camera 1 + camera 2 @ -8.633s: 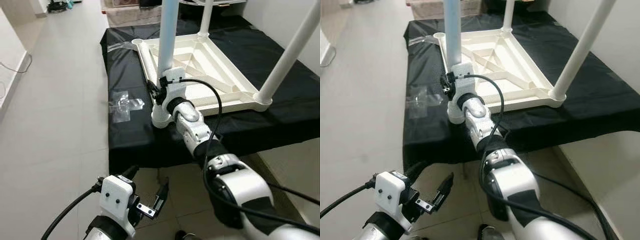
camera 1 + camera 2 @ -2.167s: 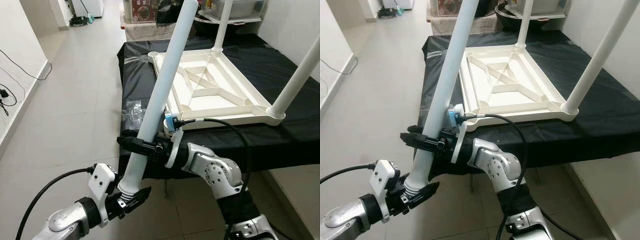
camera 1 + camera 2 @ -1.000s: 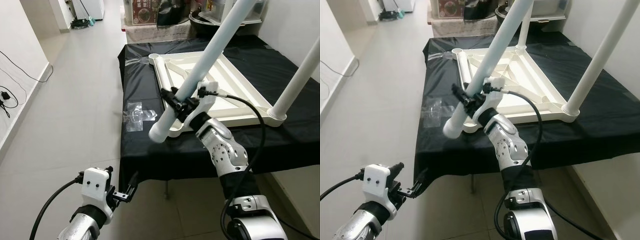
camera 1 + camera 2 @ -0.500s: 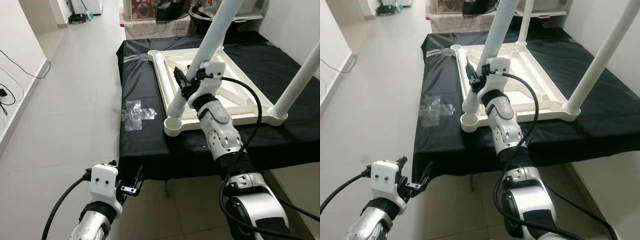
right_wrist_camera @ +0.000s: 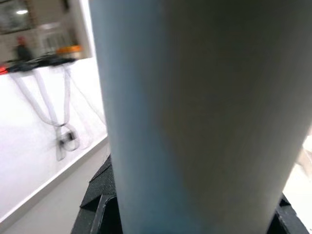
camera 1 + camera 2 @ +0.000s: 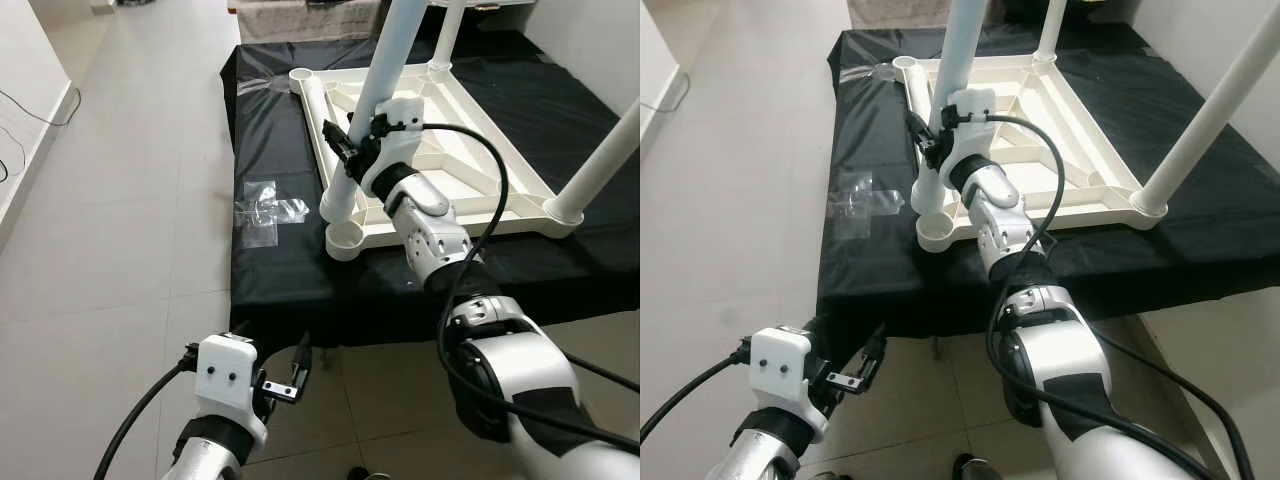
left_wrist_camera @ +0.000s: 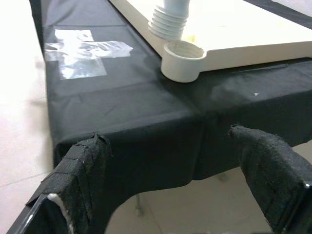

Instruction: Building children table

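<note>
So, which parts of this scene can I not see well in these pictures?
- Top of the held table leg: cut off by the upper edge of both eye views.
- Right gripper: its fingers are partly hidden behind the leg.
- Corner socket: the left wrist view does not show whether the leg's threaded end has entered it.
- Right wrist view: blurred, too close to the leg.

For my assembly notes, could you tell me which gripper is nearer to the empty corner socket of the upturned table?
Right. The right gripper grips the table leg just above that socket; the left gripper hangs open below the bench edge.
</note>
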{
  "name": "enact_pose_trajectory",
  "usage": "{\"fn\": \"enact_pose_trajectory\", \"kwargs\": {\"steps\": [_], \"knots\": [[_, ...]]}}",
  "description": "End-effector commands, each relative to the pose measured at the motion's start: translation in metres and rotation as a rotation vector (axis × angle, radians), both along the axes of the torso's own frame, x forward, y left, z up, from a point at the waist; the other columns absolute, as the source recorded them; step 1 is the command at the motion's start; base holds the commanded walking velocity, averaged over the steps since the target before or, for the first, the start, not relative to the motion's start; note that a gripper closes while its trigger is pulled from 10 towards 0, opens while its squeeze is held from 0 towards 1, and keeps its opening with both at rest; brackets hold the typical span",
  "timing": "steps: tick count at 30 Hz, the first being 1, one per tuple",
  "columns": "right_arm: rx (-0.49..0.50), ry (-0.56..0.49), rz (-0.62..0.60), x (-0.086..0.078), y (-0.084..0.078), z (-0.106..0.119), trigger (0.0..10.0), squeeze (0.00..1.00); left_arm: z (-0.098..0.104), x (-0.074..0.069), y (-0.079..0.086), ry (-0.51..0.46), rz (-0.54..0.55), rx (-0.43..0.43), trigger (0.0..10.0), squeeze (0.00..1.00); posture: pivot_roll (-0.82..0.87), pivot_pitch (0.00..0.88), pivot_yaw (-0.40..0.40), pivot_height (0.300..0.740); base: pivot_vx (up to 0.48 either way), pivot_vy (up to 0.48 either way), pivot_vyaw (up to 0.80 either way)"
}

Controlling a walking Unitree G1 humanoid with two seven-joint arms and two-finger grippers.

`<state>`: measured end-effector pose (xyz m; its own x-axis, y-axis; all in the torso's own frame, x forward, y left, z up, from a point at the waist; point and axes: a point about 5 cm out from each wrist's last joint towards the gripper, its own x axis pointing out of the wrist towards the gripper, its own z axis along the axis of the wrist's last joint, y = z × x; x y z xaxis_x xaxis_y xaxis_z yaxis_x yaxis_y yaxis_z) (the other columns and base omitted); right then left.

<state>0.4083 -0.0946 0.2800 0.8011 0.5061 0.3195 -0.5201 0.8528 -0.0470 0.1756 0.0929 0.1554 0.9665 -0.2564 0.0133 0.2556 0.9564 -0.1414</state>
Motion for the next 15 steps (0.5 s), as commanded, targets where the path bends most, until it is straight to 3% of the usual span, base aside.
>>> {"fn": "enact_pose_trajectory", "kwargs": {"steps": [1,7,15], "knots": [[-0.016,0.060,0.008,0.002,-0.005,-0.014,10.0,0.00,-0.002,-0.003,-0.001,0.023,0.010,0.003,10.0,0.00,0.08,0.286,-0.038,0.740,0.000,0.000,0.00],[0.016,0.068,0.014,0.006,-0.019,-0.005,10.0,0.00,-0.001,-0.006,-0.003,0.031,0.012,-0.002,10.0,0.00,0.08,0.283,-0.038,0.740,0.000,0.000,0.00],[0.007,0.084,0.281,0.000,-0.020,0.000,10.0,0.00,-0.004,-0.004,-0.002,0.038,0.014,0.013,10.0,0.00,0.08,0.248,-0.031,0.740,0.000,0.000,0.00]]}}
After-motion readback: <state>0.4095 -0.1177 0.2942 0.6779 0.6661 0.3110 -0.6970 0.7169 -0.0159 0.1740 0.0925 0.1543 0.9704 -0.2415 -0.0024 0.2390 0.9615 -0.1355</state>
